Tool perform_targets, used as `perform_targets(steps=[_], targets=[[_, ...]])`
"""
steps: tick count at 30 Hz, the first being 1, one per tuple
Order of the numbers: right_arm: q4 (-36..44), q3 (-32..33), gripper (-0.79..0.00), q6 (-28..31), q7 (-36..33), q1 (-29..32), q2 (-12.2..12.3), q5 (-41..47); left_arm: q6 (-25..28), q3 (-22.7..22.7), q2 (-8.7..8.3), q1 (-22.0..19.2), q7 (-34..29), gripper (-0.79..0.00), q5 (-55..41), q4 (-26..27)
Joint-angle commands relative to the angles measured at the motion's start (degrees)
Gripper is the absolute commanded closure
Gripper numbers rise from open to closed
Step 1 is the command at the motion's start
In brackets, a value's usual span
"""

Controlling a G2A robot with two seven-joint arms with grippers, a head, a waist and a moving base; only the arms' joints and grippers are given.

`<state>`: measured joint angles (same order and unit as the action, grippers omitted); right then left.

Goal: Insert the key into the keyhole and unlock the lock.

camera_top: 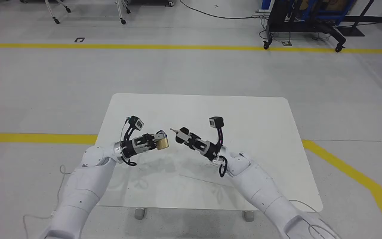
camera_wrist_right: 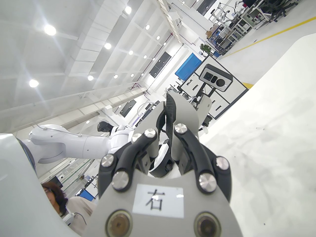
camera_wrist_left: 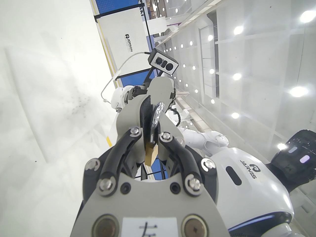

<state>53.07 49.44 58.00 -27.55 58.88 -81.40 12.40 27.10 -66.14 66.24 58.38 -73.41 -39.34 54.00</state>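
A brass padlock is held above the white table, with my left gripper shut on it. In the left wrist view the brass body shows between the closed fingers. My right gripper faces it from the right, shut on a thin key that points toward the lock. A small gap separates the key tip from the padlock. In the right wrist view the right gripper has its black pads pressed together, and the key is hidden between them.
Both arms hover over the middle of the table, nearer its front edge. Yellow floor lines run beyond the table. Wheeled carts stand far behind it.
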Motion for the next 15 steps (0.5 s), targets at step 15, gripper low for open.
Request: perform_targets(steps=[15], targets=[[0.36, 0.8, 0.0, -2.05, -1.82, 0.2, 0.66, -7.29, -2.7, -0.13, -0.24, -0.94, 4.07, 0.0, 4.42, -1.56]])
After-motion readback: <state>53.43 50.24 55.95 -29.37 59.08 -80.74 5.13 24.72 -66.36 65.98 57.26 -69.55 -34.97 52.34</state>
